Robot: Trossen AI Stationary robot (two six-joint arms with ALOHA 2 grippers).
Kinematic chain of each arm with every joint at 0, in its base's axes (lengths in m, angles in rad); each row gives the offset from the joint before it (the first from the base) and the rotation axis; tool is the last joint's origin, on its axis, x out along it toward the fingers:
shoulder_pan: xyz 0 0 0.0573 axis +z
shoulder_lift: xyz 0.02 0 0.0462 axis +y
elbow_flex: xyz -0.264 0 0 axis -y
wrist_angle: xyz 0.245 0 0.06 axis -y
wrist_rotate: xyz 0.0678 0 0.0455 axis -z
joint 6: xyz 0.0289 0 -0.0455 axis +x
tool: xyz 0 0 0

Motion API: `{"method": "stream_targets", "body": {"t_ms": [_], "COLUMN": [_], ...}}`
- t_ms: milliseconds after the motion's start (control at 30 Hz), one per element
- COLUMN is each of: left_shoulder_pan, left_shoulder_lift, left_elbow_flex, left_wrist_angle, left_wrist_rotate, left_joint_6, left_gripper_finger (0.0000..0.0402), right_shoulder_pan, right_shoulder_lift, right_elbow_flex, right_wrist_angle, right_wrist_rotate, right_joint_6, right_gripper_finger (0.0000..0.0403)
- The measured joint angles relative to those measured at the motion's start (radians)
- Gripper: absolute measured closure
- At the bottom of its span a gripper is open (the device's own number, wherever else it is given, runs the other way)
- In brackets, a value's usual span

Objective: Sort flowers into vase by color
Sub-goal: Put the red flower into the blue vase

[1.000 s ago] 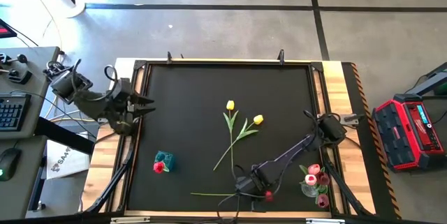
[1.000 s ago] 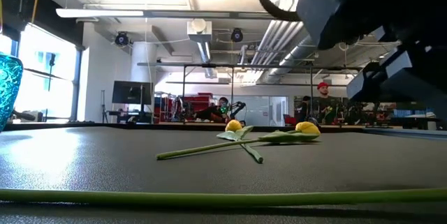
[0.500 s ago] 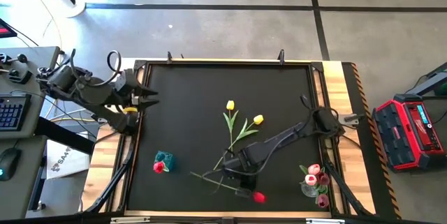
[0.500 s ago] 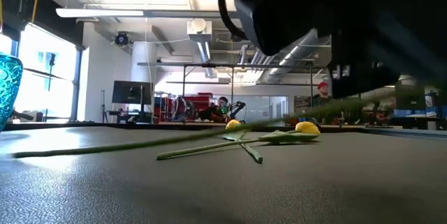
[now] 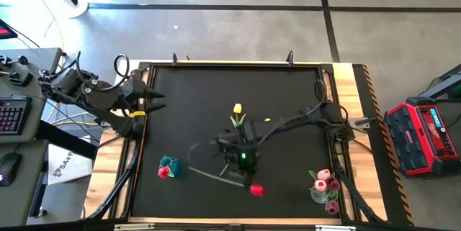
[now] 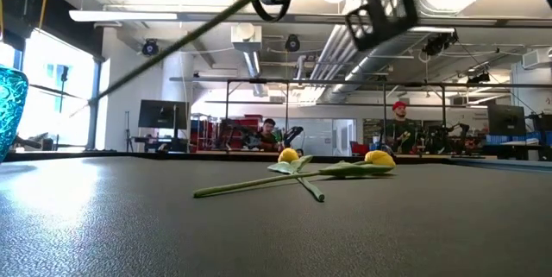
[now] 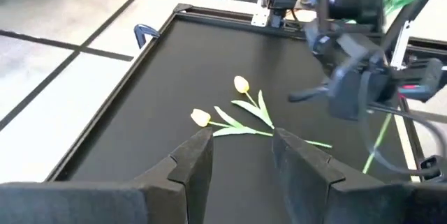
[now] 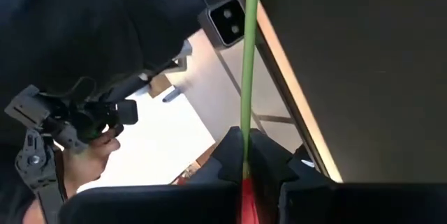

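Observation:
My right gripper (image 5: 245, 172) is raised over the middle of the black mat and shut on a red tulip, whose head (image 5: 256, 189) sits by the fingers. Its long green stem (image 5: 212, 175) trails toward the table's left. Two yellow tulips (image 5: 238, 109) lie flat on the mat, partly under my right arm. A teal vase (image 5: 170, 165) holds one red flower. A clear vase (image 5: 320, 191) at the near right holds pink flowers. My left gripper (image 5: 153, 101) is open and empty at the mat's left edge. My right gripper pinches the red tulip's stem (image 8: 246, 123) between its two fingers, right beside the red head (image 8: 248, 196). The stem runs out forward from the fingers. The tulip is lifted clear of the mat, and its stem (image 6: 190, 40) slants down toward its free end.
The two yellow tulips (image 6: 289, 154) lie crossed near the mat's middle. The teal vase (image 6: 9, 96) stands at the near left. A red toolbox (image 5: 425, 136) sits off the table to the right. The wooden table rim (image 5: 356, 101) frames the mat.
My right gripper has risen and gone toward the table's left and far edges, still shut on the red tulip. The stem lay flat along the near edge. It has lifted clear of the mat and swung about, and now slants in the air.

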Motion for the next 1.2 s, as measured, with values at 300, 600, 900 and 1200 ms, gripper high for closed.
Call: {"method": "stream_targets", "body": {"t_ms": [300,600,900,1200], "left_shoulder_pan": [-0.001,-0.001,0.000,0.000], "left_shoulder_lift": [-0.054,-0.126,-0.124,-0.057], "left_elbow_flex": [0.000,-0.001,-0.041,-0.098], "left_wrist_angle": [-0.008,-0.063,-0.045,-0.047], "left_wrist_rotate": [0.051,0.003,-0.018,0.006], "left_joint_6": [0.019,0.157,0.091,0.096], "left_gripper_finger": [0.0266,0.0266,0.0266,0.0266], "right_shoulder_pan": [-0.203,-0.327,-0.338,-0.343], "right_shoulder_lift": [0.000,-0.002,-0.002,-0.002], "right_elbow_flex": [0.202,0.322,0.318,0.315], "right_wrist_angle": [-0.275,-0.192,0.114,0.191], "right_wrist_rotate": [-0.005,-0.124,-0.216,-0.115], "right_joint_6": [-0.127,-0.022,0.350,0.853], "right_gripper_finger": [0.0402,0.0402,0.0402,0.0402]}}
